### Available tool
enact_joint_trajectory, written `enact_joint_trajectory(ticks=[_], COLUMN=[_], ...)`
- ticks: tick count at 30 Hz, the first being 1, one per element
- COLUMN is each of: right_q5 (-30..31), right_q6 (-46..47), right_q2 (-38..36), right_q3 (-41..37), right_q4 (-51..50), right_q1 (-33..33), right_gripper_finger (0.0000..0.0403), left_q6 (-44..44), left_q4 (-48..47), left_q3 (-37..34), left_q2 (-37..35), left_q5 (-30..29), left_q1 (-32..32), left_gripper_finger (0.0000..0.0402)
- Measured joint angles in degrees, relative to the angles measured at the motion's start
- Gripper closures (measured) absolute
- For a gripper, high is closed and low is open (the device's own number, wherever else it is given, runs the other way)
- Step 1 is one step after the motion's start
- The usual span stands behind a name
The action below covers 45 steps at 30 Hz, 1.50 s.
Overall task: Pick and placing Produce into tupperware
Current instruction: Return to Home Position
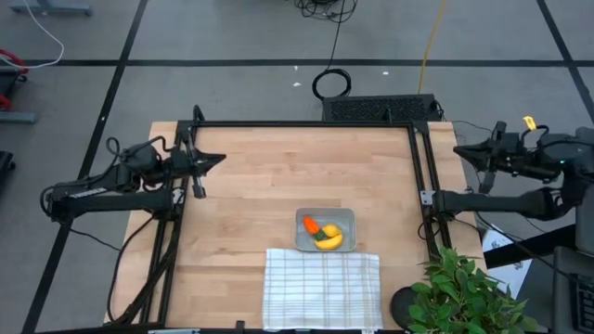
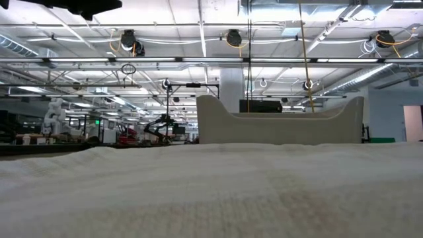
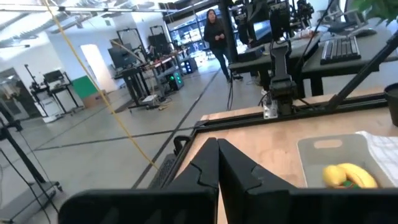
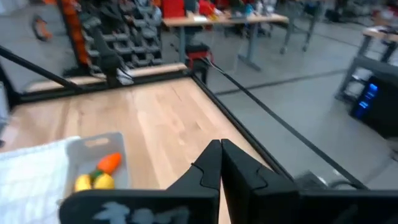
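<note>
**Both grippers shut and empty, produce in the tupperware**

The left gripper (image 1: 219, 160) hangs over the table's (image 1: 278, 167) left side. Its two dark fingers are pressed together and hold nothing. The right gripper (image 1: 460, 151) is just outside the table's right rail, also fully closed with nothing between its fingers.

The tupperware (image 1: 346, 216) stands well apart from both grippers. It lies ahead of each one's tips and off to the side, about as far from the right gripper as from the left. Inside it lie the orange carrot (image 1: 311, 224) and the yellow banana (image 1: 331, 243), with a rounder yellow piece (image 3: 334, 177) touching the banana. On its side away from the grippers, the tupperware touches the white striped cloth (image 1: 320, 289).
</note>
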Motion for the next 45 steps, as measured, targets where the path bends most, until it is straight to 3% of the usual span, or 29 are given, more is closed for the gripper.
enact_joint_trajectory(ticks=[11,26,32,36,45], right_q5=[0.0,-2.4,-4.7,-4.6,-6.2], right_q6=[-3.3,-3.3,-4.5,-4.5,-9.8], right_q2=[-6.5,-10.7,-16.9,-16.7,-14.6], right_q3=[2.2,1.9,-2.4,-5.9,-21.5], right_q4=[-2.0,-5.1,-1.2,-1.3,20.7], right_q1=[-4.2,-6.8,-7.6,-7.7,-5.2], right_gripper_finger=[0.0403,0.0403,0.0403,0.0403,0.0403], left_q6=[2.1,-2.6,-2.3,-2.5,-4.2], left_q4=[0.4,-10.4,-10.9,-10.8,-9.6], left_q3=[0.0,0.0,0.0,0.0,0.0], left_q2=[-4.4,-6.4,-6.4,-6.4,-6.4], left_q5=[0.5,0.0,0.1,0.0,0.5], left_q1=[0.0,0.0,0.0,0.0,-0.1], left_gripper_finger=[0.0401,0.0401,0.0401,0.0401,0.0401])
